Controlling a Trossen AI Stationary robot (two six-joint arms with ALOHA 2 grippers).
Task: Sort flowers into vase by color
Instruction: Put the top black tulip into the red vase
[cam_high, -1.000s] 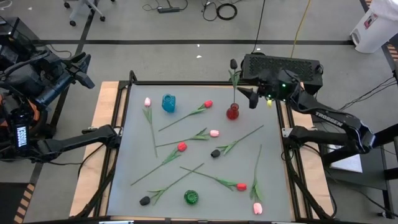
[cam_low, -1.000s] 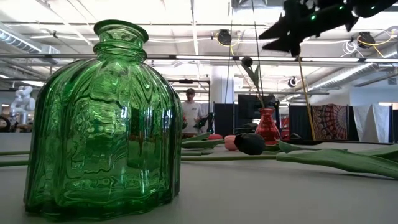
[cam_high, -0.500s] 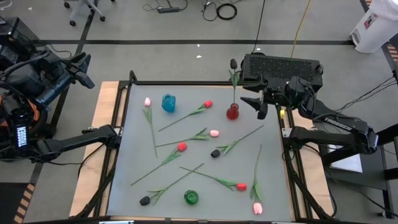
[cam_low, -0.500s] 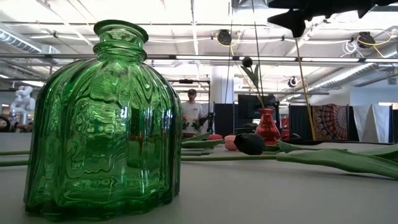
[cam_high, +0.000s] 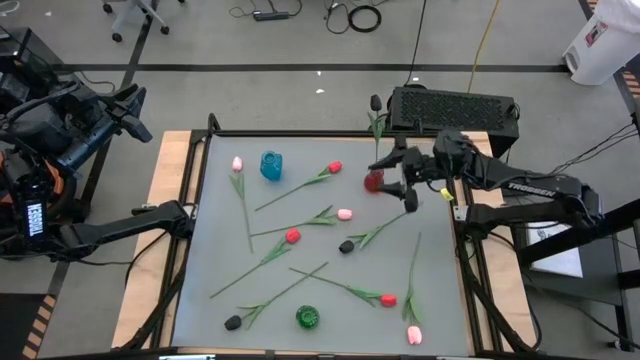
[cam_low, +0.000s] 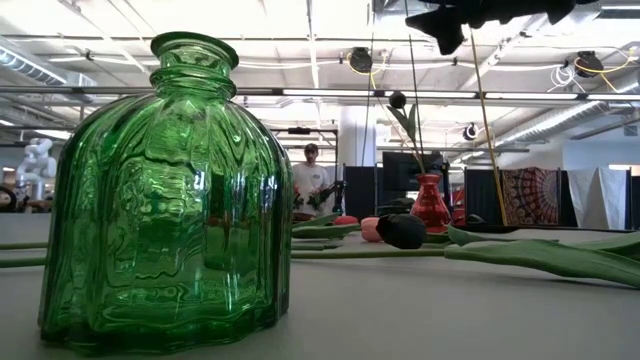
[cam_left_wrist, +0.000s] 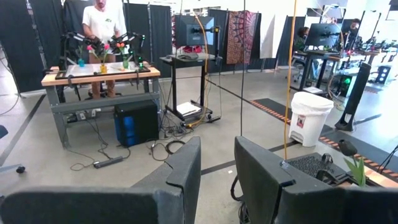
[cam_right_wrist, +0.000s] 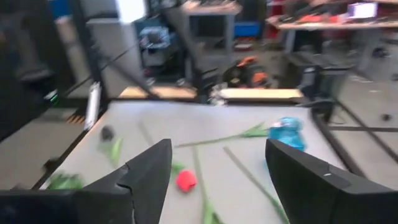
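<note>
Right gripper (cam_high: 397, 181) hangs in the upper right of the high view, fingers spread wide, nothing between them, just beside the red vase (cam_high: 374, 181) and partly over it. That vase holds one black tulip (cam_high: 376, 103), upright, stem rising toward the top edge of the table (cam_high: 200, 260). In the low view the same vase (cam_low: 431, 204) sits far back, right of centre, with the black bud above it.

Left gripper (cam_high: 125, 108) is parked at upper left, off the table; fingers stand a narrow gap apart, holding nothing as seen from its wrist view.

Blue vase (cam_high: 271, 165) is upper left of the mat; green vase (cam_high: 307, 318) is at bottom centre and fills the low view's left.

Loose flowers all lie flat:
- pink tulip (cam_high: 238, 163), just left of the blue vase
- red tulip (cam_high: 334, 168), upper centre
- pink tulip (cam_high: 345, 214), centre
- red tulip (cam_high: 292, 237), centre
- black tulip (cam_high: 346, 246), right of centre
- red tulip (cam_high: 388, 300), lower right
- pink tulip (cam_high: 414, 334), bottom right
- black tulip (cam_high: 233, 323), bottom left

A person (cam_low: 308, 180) stands in the room behind.
</note>
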